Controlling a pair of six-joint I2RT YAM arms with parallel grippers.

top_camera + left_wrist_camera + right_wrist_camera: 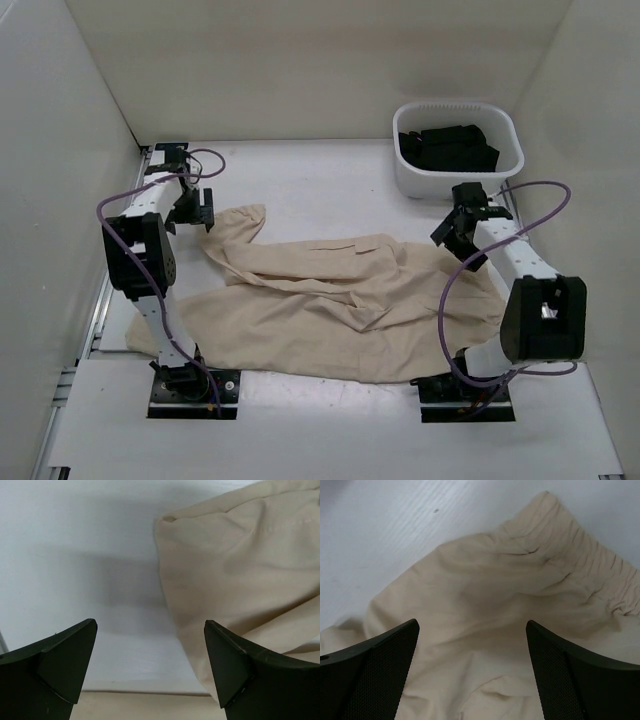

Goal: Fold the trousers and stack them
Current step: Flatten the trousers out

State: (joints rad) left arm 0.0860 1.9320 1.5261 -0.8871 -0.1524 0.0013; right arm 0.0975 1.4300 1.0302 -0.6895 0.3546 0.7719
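The beige trousers (340,305) lie spread and rumpled across the white table, legs toward the left, gathered waistband toward the right. My left gripper (197,212) is open and empty, hovering above the table beside the far leg's cuff end (240,565); its fingertips (70,660) frame bare table and the cloth's edge. My right gripper (455,238) is open and empty above the waist end; in the right wrist view the gathered waistband (585,565) lies beyond the fingertips (555,670), with cloth below them.
A white basket (505,172) at the back right holds black garments (447,147). White walls enclose the table on the left, back and right. Purple cables loop off both arms. The arm bases stand at the near edge.
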